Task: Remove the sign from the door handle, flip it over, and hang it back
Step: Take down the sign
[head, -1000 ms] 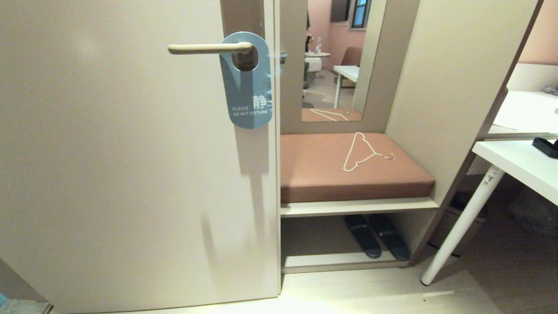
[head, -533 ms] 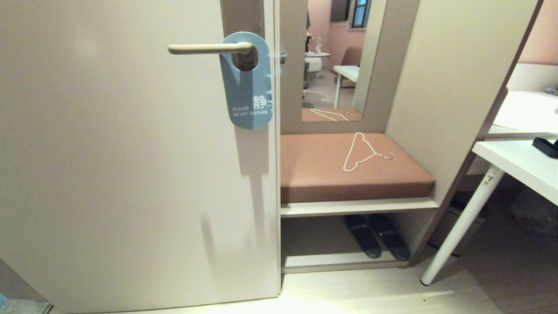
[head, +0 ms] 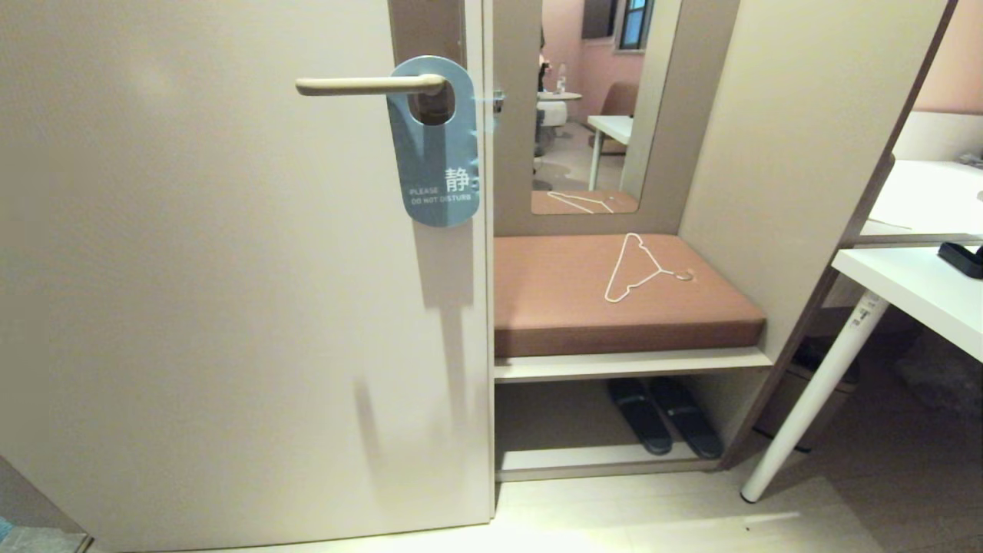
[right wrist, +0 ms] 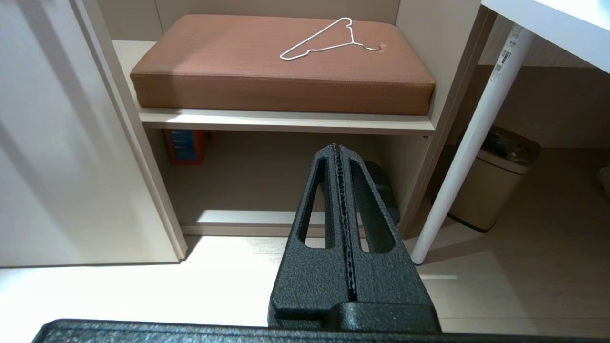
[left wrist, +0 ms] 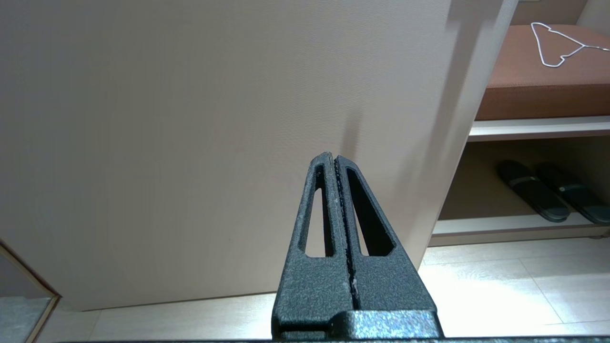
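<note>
1. Pale floor tiles (right wrist: 119, 286) fill the nearest ground, and both arms hang low over them, well below the door handle (head: 369, 85); neither arm shows in the head view

2. Left gripper (left wrist: 335, 159) has its two black fingers pressed flat together, holding nothing, and points at the lower part of the cream door (left wrist: 190, 119), short of touching it

3. Right gripper (right wrist: 339, 148) is likewise closed tight and empty, aimed at the open shelf beneath the brown bench cushion (right wrist: 267, 71), to the right of the door handle and well below it

4. Farther off, the sign (head: 438, 153) hangs by its large hole over the knuckle end of the door handle, blue-grey "do not disturb" face outward, lying flat against the door

5. Judged by its look, the sign is a thin, light, fairly stiff card with a smooth face that could slip; its free lower half or right edge seems the best place to pinch, with the fingers first spread, then slid off along the lever

6. Beyond the door handle's right, a white wire hanger (head: 637, 269) lies on the cushion, no part of the job
</note>
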### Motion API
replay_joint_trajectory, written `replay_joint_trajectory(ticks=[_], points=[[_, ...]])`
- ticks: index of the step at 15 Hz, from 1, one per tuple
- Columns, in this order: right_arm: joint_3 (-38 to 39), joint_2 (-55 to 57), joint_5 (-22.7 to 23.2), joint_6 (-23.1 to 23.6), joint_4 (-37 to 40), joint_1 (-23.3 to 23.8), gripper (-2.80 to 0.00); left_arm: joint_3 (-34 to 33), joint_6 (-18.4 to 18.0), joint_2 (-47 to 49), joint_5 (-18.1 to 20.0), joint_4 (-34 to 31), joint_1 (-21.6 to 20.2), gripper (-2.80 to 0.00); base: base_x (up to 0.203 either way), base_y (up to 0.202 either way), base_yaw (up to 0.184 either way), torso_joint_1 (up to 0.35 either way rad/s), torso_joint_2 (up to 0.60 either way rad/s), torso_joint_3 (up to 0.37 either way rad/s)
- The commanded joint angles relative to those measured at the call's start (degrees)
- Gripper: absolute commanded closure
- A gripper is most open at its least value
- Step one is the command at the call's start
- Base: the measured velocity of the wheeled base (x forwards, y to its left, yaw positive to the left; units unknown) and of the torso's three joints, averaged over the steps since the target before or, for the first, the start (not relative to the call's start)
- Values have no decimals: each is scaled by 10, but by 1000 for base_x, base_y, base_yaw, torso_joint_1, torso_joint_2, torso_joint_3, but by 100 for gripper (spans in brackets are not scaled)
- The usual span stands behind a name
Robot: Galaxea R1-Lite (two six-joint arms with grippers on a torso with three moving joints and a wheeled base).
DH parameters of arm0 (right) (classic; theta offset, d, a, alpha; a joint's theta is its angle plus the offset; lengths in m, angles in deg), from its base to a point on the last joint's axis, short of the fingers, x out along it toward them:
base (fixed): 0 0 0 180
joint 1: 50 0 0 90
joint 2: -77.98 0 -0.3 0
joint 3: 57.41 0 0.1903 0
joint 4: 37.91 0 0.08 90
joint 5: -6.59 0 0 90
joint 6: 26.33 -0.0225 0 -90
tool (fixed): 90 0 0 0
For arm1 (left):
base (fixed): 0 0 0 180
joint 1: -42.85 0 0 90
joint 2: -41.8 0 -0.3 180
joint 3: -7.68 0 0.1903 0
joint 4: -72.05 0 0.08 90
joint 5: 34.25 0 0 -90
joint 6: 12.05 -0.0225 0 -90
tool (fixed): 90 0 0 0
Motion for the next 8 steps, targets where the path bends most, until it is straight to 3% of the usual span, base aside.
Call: replay_joint_trajectory(ticks=[1,8], points=[[-1,1,0,0,2,0,0,0,0,1,0,1,0,0,0,0,0,0,0,0],[-2,1,0,0,3,1,0,0,0,1,0,1,0,0,0,0,0,0,0,0]])
